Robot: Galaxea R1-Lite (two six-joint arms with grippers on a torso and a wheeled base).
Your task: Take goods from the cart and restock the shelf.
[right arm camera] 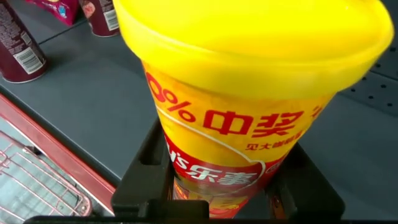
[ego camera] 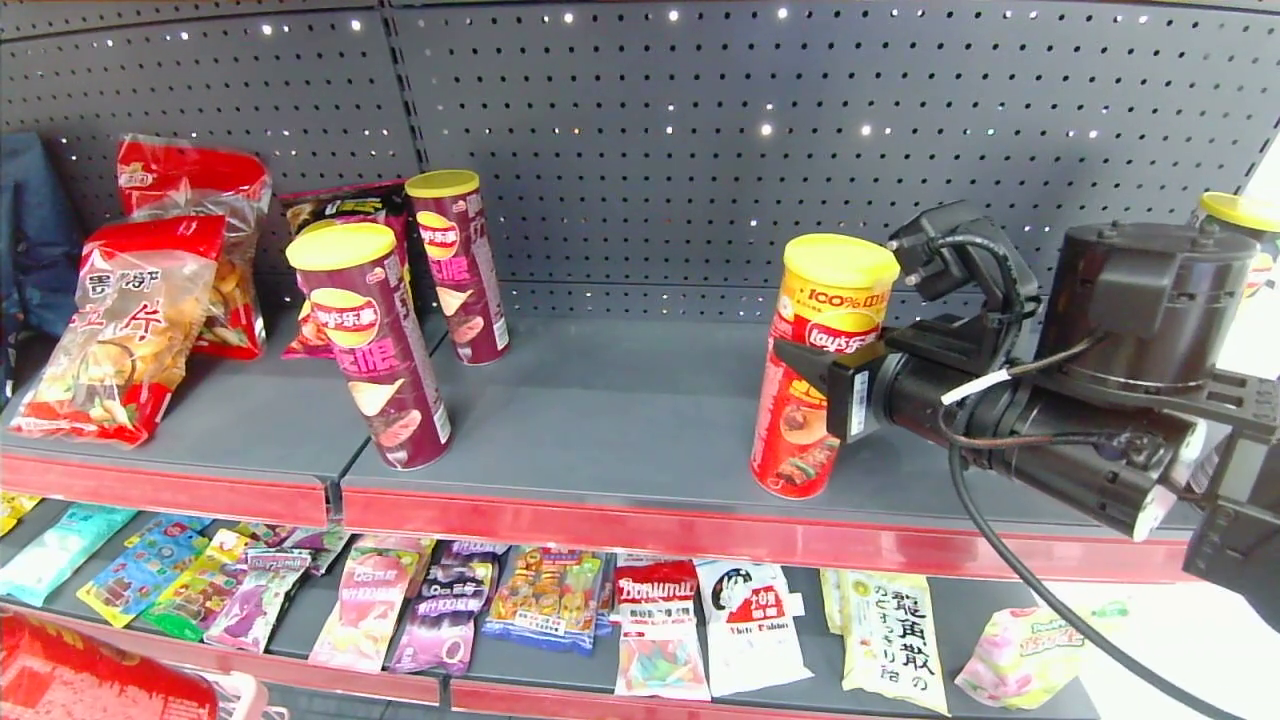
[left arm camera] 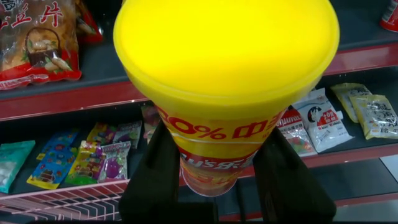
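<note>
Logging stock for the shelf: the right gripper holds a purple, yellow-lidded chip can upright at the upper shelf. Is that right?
Not quite. The head view shows the chip can in the right gripper is red, not purple; it is yellow-lidded and upright at the upper shelf.

Grey upper shelf (ego camera: 620, 400), red front edge, pegboard back. Left end: two red snack bags (ego camera: 120, 330) propped up, dark bag (ego camera: 335, 215) behind. Two purple cans (ego camera: 370, 345), yellow lids, upright: one near front edge, other farther back. Red can (ego camera: 815, 380), yellow lid, upright near front edge, well apart to right. Below, lower shelf (ego camera: 975, 600): row of candy packets (ego camera: 550, 600) lying flat.
</note>
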